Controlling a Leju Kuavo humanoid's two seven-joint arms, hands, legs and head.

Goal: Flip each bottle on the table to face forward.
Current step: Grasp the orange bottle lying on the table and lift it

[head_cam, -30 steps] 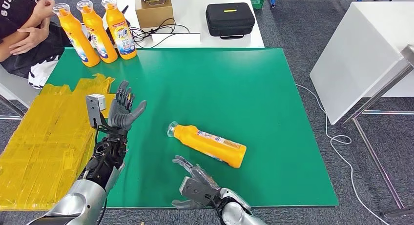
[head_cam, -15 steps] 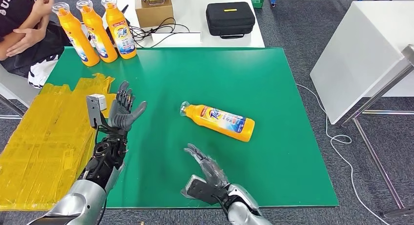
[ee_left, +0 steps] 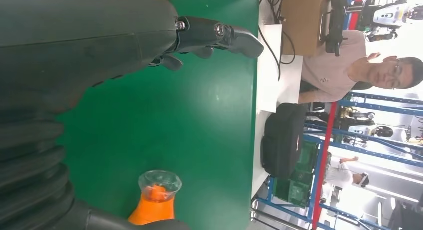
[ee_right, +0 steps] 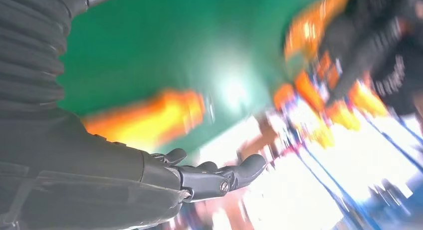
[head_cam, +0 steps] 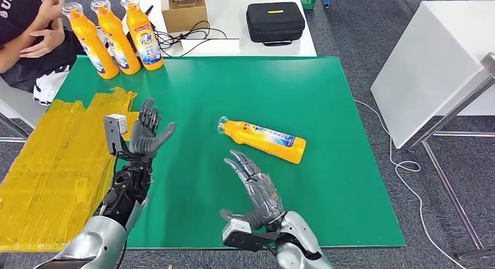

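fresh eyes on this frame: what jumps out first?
An orange bottle lying on its side mid-way across the green table, cap toward the robot's left, label showing. Just in front of it the right hand is raised, fingers spread, holding nothing. Three more orange bottles stand upright at the table's far left corner, beside a seated person.

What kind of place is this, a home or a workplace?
Probably a robotics lab or test workspace: a green table with taped yellow patches, a black equipment case, and blue racks behind.
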